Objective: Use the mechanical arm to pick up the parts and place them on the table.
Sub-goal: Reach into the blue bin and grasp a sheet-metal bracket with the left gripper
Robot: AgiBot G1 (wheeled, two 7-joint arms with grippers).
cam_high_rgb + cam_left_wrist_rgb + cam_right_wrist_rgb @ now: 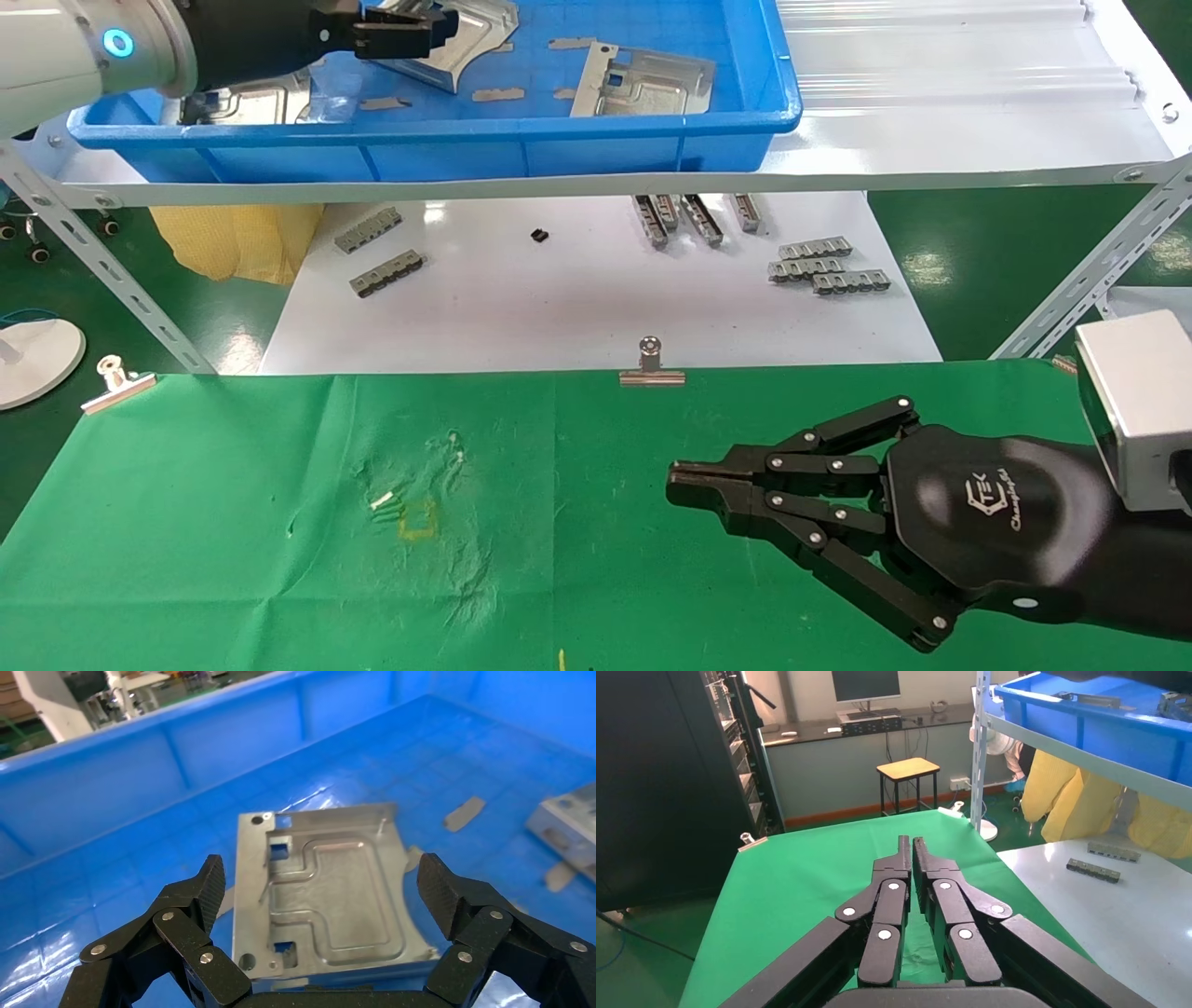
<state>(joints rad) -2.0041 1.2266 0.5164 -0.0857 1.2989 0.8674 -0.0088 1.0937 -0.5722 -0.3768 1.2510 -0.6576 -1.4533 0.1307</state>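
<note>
While the left pincer (320, 888) hovered in the blue bin (596, 140) at 11 o'clock in the head view, its fingers (204, 888) stood spread wide to either side of one metal plate (327, 896), not touching it. That plate lay directly ahead, between the fingers. A second plate (643, 84) lay toward 12 o'clock. The right pincer (694, 489) rested closed and empty over the green desk (233, 522), at 4 o'clock, far from both plates.

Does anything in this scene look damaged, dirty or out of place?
Yes. The table cloth is scuffed and wrinkled near its middle, with yellowish marks there. Small grey scraps lie loose in the blue bin among the parts. Otherwise nothing stands out.
</note>
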